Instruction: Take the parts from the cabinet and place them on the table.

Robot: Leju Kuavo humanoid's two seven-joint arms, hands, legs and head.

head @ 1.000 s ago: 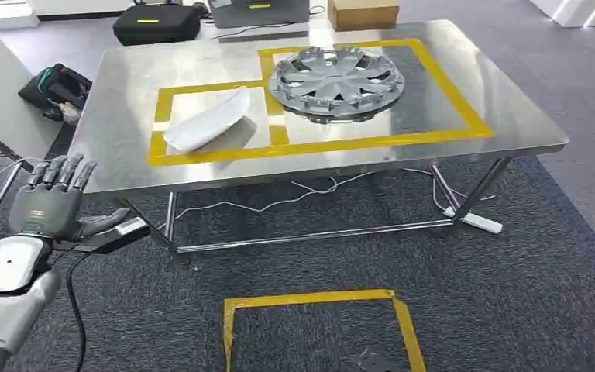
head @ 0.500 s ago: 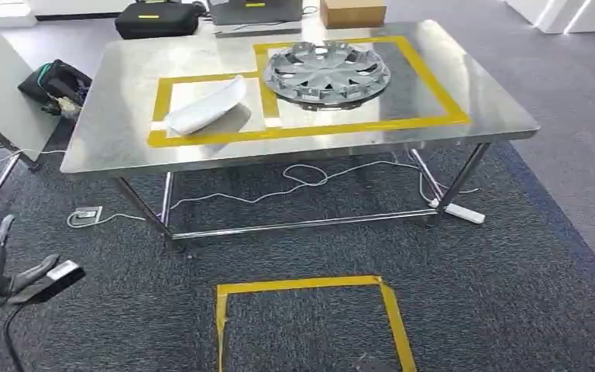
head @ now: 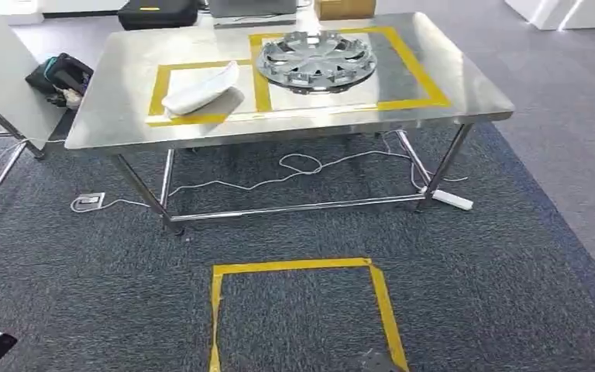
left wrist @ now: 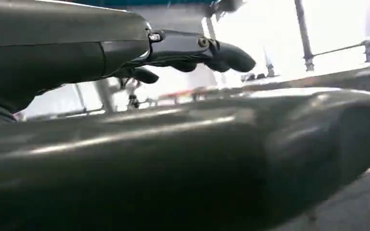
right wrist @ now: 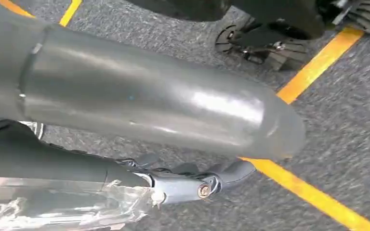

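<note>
- A steel counter (head: pixel 85 132) stands across the top of the head view, marked with two boxes of yellow tape.
- A silver wheel cover (head: pixel 315 60) lies flat inside the larger taped box, toward 12 o'clock.
- A white curved part (head: pixel 201 89) rests in the smaller taped box, just beside the wheel cover at its 9 o'clock side, not touching it.
- On the grey carpet at 6 o'clock, yellow tape outlines a floor square (head: pixel 298 266).
- White cables (head: pixel 302 164) trail under the counter; a black bag (head: pixel 60 75) sits on the floor at 10 o'clock.
- Left robot hand (left wrist: pixel 192 50): dark fingers stretched out straight and apart, holding nothing.
- Right robot hand (right wrist: pixel 192 185): fingers lie loosely extended above the carpet, nothing between them.
</note>
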